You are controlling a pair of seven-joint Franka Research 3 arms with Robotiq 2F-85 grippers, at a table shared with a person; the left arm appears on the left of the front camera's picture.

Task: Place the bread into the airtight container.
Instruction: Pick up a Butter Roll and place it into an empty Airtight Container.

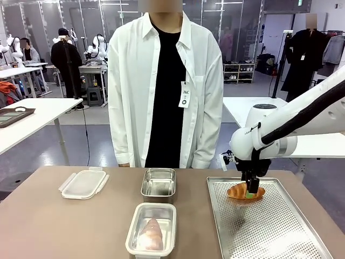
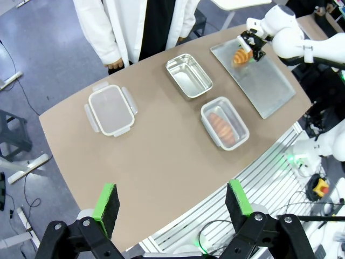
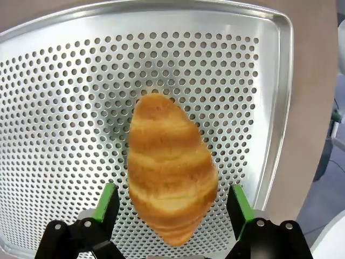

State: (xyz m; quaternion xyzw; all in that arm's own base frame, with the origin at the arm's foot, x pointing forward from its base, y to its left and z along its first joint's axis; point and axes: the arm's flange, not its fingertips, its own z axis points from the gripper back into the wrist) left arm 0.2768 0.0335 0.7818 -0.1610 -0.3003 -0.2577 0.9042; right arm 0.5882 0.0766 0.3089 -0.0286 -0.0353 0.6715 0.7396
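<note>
At the far end of the perforated metal tray (image 1: pixel 269 226), on the robot's right side of the table (image 1: pixel 64 226), lies a golden croissant (image 3: pixel 170 167), the bread for the task. The right gripper (image 1: pixel 250 190) is down over it, pointing at the tray, with its fingers spread wide and one green pad (image 3: pixel 109 205) on each side of the croissant. In the right wrist view a narrow strip of tray shows between each pad and the crust, so the fingers straddle the bread without pressing it. The croissant rests on the tray with its long axis running along the gripper's line of sight, its pointed near end between the pads.

Near the middle of the table, at the robot's edge, stands the airtight container (image 1: pixel 132 233), a steel rectangular box with no lid on it; another piece of bread (image 1: pixel 151 233) lies inside. Just beyond it, toward the person (image 1: pixel 164 81), sits an empty steel pan (image 1: pixel 158 171). The container's lid (image 1: pixel 83 183), clear with clip flaps, lies flat well off to the left of both boxes.

The left gripper (image 2: pixel 172 202) hangs high above the near edge of the table, its fingers wide apart with nothing between them. The person in a white shirt stands at the far side of the table
</note>
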